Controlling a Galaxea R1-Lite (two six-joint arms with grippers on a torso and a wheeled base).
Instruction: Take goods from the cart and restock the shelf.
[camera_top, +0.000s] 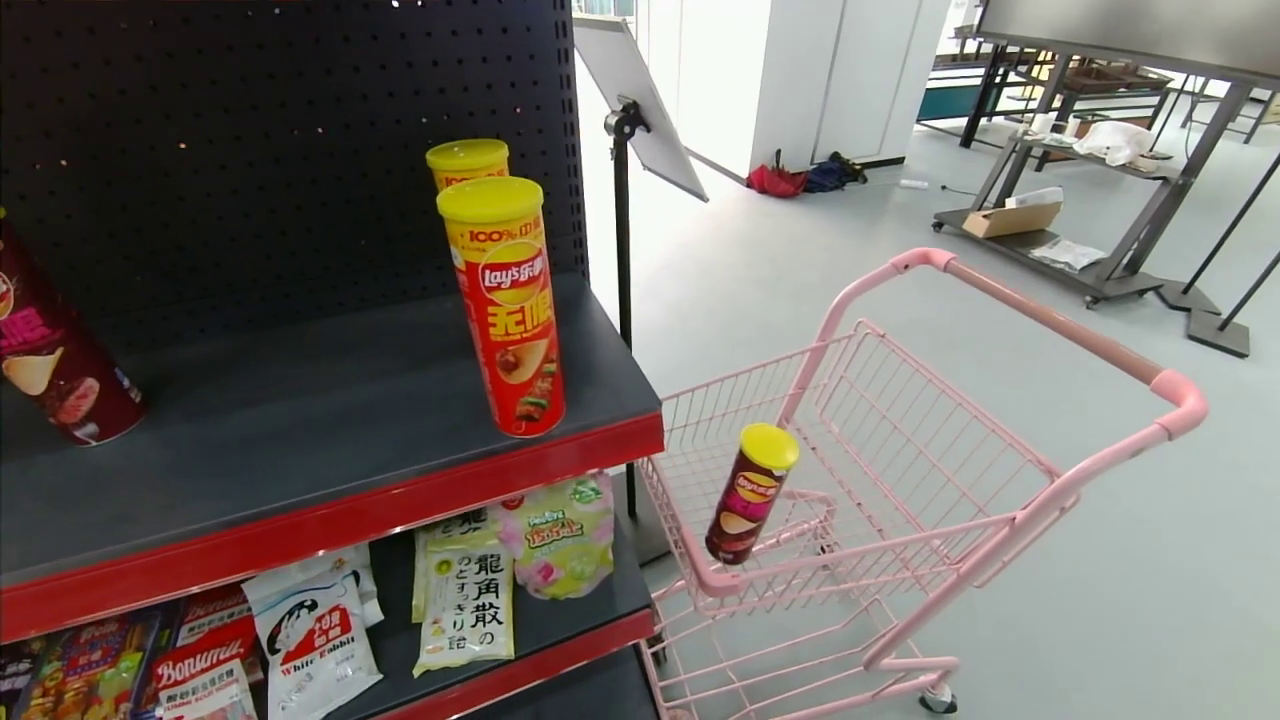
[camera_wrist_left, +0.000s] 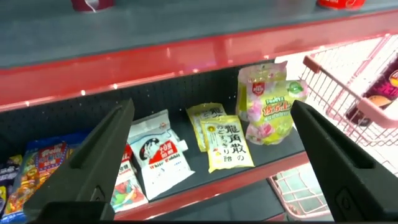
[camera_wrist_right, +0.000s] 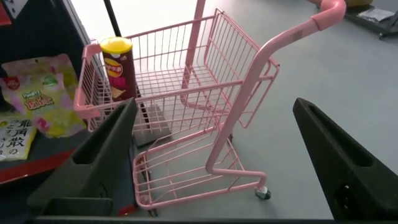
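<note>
Left gripper (camera_wrist_left: 212, 104) is level with the lower shelf tier, facing the snack bags (camera_wrist_left: 224, 140), fingers wide apart. Right gripper (camera_wrist_right: 214, 102) hangs above the floor, facing the pink cart (camera_top: 1000, 300), fingers also wide apart. The cart is parked just beside the end of the shelf (camera_top: 300, 440). One maroon chip can (camera_top: 752, 492) sits in the basket corner nearest the shelf. Upper tier: two red cans (camera_top: 505, 310), one behind the other, and one dark can (camera_top: 55, 370) far left.

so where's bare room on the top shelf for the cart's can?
Wide bare stretch of top shelf between the maroon can and the front red can. Crowded: lower shelf, packed with snack bags.
</note>
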